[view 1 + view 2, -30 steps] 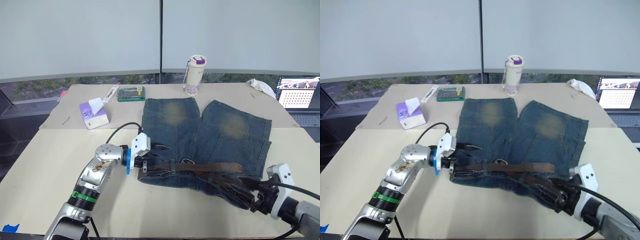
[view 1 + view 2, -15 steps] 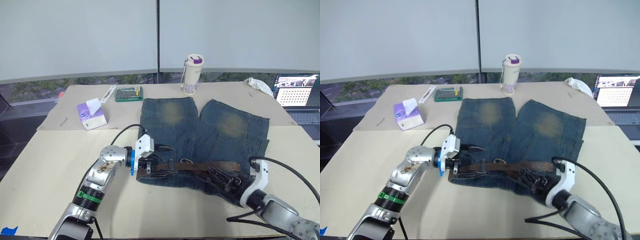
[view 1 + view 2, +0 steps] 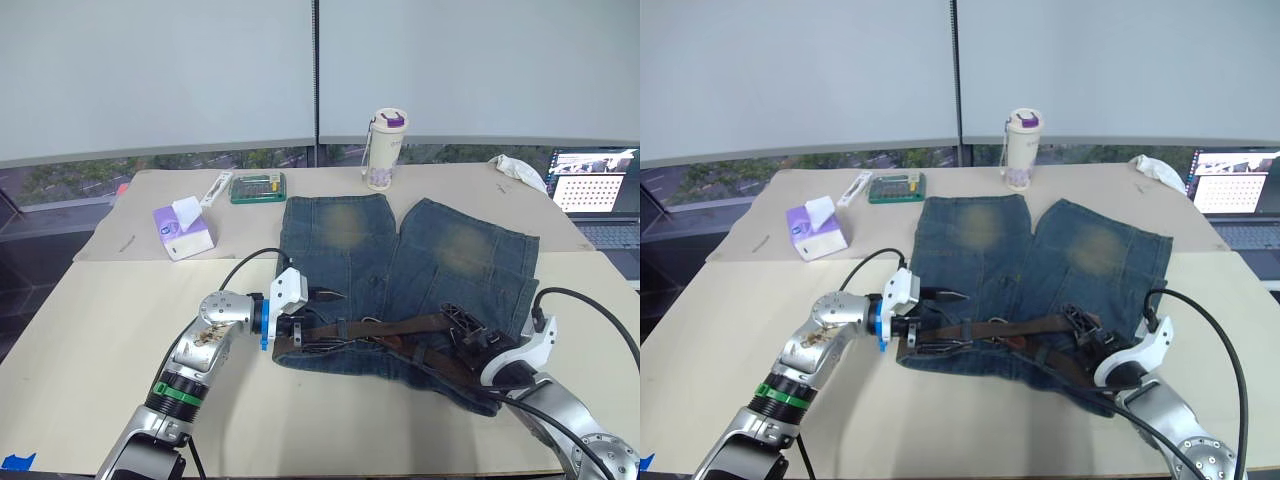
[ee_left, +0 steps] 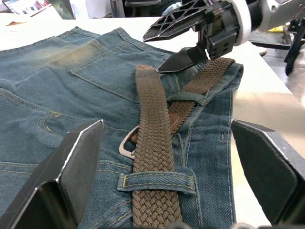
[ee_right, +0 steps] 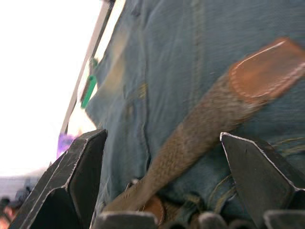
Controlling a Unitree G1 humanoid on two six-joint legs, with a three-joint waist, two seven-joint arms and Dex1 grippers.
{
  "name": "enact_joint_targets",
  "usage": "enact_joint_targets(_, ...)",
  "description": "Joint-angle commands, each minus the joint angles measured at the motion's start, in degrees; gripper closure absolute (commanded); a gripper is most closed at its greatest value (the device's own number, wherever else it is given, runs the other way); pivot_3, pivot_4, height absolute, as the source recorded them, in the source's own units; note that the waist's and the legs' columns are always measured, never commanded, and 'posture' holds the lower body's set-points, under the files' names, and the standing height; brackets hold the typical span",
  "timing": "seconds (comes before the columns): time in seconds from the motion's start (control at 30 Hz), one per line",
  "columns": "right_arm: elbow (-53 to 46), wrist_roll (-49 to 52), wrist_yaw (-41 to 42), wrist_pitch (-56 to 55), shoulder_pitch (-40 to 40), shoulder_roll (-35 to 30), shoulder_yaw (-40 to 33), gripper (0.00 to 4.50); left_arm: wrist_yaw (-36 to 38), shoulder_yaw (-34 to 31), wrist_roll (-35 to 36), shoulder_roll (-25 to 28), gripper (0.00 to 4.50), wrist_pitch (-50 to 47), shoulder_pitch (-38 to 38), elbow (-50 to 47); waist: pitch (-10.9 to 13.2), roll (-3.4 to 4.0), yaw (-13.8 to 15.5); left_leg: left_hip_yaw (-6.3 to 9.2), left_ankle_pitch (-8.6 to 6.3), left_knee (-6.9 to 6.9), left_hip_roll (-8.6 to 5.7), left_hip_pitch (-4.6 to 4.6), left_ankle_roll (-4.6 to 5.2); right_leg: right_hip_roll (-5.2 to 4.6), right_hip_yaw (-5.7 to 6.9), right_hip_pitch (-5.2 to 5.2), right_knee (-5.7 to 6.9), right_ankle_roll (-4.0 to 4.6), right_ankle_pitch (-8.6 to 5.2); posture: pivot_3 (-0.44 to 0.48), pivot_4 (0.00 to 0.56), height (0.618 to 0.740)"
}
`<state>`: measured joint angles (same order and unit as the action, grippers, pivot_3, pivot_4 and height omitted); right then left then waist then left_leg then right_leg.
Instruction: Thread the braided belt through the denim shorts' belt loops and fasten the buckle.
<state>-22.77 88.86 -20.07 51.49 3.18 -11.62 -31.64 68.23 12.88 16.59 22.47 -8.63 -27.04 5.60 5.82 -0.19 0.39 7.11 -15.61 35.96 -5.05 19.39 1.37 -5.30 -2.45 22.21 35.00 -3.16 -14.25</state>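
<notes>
While the belt lies partly threaded along the waistband, the right gripper (image 3: pixel 462 328) sits over the right-hand end of the denim shorts (image 3: pixel 410 255), its two black fingers spread wide and holding nothing; in its own wrist view the braided belt (image 5: pixel 200 131) runs between the parted fingers, ending in a smooth brown leather tip (image 5: pixel 267 69) that rests free on the denim; across the waistband, the left gripper (image 3: pixel 318 312) hovers at the left-hand end of the shorts, fingers also parted and empty, one black fingertip (image 3: pixel 330 296) pointing over the cloth; its wrist view shows the belt passing under one belt loop (image 4: pixel 157 180) close by and a second belt loop (image 4: pixel 187 97) further along, with the pale metal buckle (image 4: pixel 127 143) lying flat beside the strap, unfastened; the shorts lie spread on a pale table (image 3: pixel 110 330), legs pointing away; well beyond them stand a purple tissue box (image 3: pixel 185 228), a green tray (image 3: pixel 258 187), a lidded drinking bottle (image 3: pixel 384 150), and a laptop (image 3: pixel 598 195) at the far right edge; the likely risk is that the free tip, held by neither gripper, slips back out of a loop if either end is tugged; a closing grasp could also catch denim with the strap, bunching the waistband and dragging the buckle out of line.
</notes>
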Motion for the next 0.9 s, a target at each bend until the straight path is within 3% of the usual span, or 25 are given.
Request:
enact_joint_targets(0.03,-0.7,4.0,-2.6,-4.1,-0.3,0.0,1.1,0.28,0.0,0.2,-0.3,0.5,0.0,0.6,-0.2,-1.3,0.0,0.0,0.0,0.0,0.0,0.0,0.0,0.0,0.0,0.0,0.0,0.0,0.0,0.0,0.0,0.0,0.15,0.74)
enact_joint_targets(0.4,-1.5,7.8,-5.3,-6.6,3.7,-3.8,9.2,0.28,-0.2,0.6,-1.0,0.3,0.0,1.4,0.0,-0.6,0.0,0.0,-0.1,0.0,0.0,0.01,0.0,0.0,0.01,0.0,0.0,-0.02,-0.02,-0.01,0.0,0.0,0.15,0.74)
enact_joint_targets(0.87,3.2,6.8,-10.0,-17.6,-3.8,0.0,9.4,0.28,-0.8,0.7,-1.3,-0.4,0.0,1.5,-0.2,0.1,0.0,0.02,-0.1,-0.01,0.0,0.0,0.0,0.0,0.01,0.02,-0.01,-0.01,-0.01,-0.01,0.0,0.0,0.15,0.74)
enact_joint_targets(0.9,3.6,5.8,-9.3,-17.7,-3.8,-0.2,9.7,0.52,-0.9,0.8,-1.4,-0.3,0.0,1.6,-0.1,0.1,0.0,0.02,-0.1,-0.01,0.0,0.0,0.0,0.0,0.01,0.02,-0.01,-0.01,-0.01,0.0,0.0,0.0,0.15,0.74)
